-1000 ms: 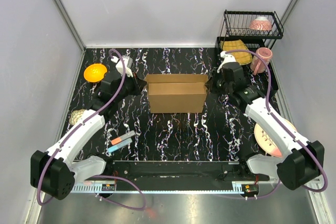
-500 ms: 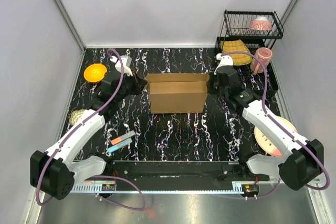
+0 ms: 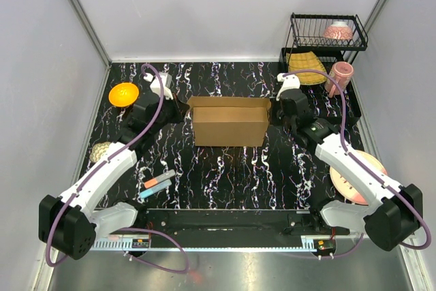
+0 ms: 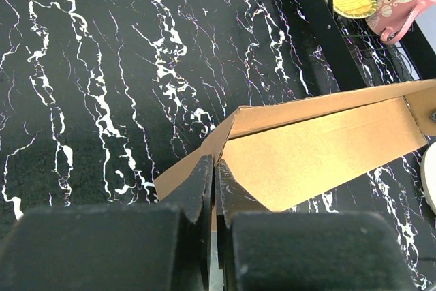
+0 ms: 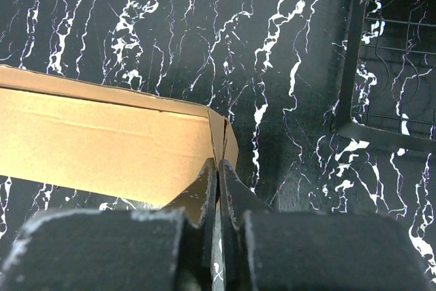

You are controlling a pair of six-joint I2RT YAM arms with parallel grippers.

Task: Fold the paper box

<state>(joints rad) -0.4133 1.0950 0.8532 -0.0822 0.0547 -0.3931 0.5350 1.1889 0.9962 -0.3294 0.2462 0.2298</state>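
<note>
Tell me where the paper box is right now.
In the top view the paper box stands mid-table, toward the far side, with the jaws of the left arm at its left end and those of the right arm at its right end.

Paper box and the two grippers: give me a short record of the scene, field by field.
box: paper box, top open, standing upright mid-table
left gripper: shut, pinching the box's left end
right gripper: shut, pinching the box's right end
far left: orange bowl
far right: wire rack, pink mug
</note>
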